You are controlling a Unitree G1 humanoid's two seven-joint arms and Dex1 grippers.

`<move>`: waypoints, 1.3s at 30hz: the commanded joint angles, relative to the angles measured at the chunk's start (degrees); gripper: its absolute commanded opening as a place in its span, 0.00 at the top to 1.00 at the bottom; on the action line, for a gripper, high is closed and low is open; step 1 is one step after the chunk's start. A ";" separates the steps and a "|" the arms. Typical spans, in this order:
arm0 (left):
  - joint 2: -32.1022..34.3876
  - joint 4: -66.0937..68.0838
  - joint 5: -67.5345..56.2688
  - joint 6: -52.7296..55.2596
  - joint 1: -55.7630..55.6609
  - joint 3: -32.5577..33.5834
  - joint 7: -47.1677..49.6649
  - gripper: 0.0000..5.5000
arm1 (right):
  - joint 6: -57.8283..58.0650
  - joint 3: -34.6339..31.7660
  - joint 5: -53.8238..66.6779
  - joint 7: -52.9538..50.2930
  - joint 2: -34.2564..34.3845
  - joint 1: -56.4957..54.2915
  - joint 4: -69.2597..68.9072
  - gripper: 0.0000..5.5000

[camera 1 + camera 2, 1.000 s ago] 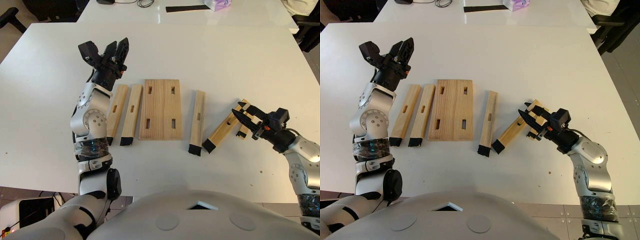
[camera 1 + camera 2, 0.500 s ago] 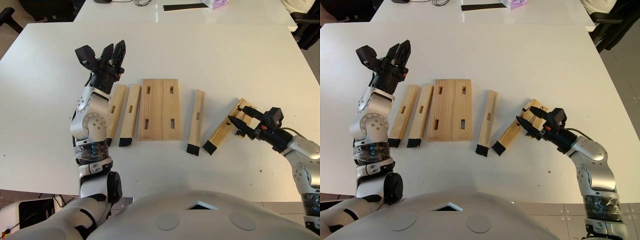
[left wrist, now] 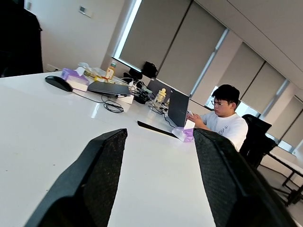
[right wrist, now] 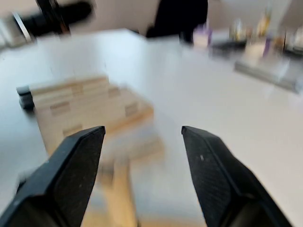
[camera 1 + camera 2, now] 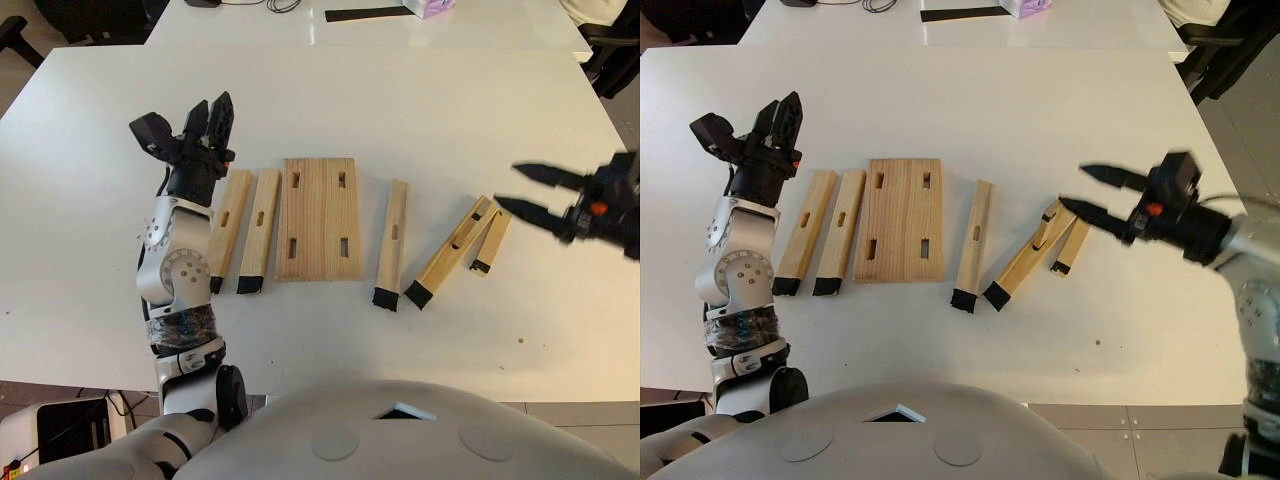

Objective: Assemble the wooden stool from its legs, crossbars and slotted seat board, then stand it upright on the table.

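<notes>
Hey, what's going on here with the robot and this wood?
Only one crossbar is fitted into a leg so far. The seat board lies flat on the table, two legs on its left, a third leg on its right, a fourth leg plus a short piece angled farther right. Both grippers are empty, jaws open: the left gripper raised by the left legs, the right gripper beside the angled pieces.

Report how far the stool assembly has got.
Done: one crossbar joined to a leg. The slotted pale wooden seat board lies flat, with four black-tipped wooden legs and another short wooden crossbar loose beside it on the white table. In hand: nothing; the left gripper and right gripper are open and empty. Left: the remaining joints, then standing it upright.
</notes>
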 commanded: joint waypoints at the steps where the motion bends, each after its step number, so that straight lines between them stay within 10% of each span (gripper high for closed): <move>1: -0.43 0.24 0.20 -0.93 -0.10 -0.16 0.73 0.53 | 1.53 9.27 -5.88 -6.46 3.77 -8.88 -1.88 0.46; 7: -0.32 0.89 0.27 -1.81 -0.27 -0.06 1.11 0.53 | 0.35 17.28 -14.75 -13.00 10.49 -8.08 -2.95 0.46; 34: 0.75 1.88 0.08 -1.45 -0.30 -0.62 1.47 0.53 | 1.09 10.30 -6.43 -7.47 11.88 -4.70 -10.06 0.46; 39: 0.92 2.68 0.25 -1.60 -0.44 -0.72 1.39 0.53 | -5.02 19.50 -21.99 -8.10 9.51 -0.39 -2.71 0.46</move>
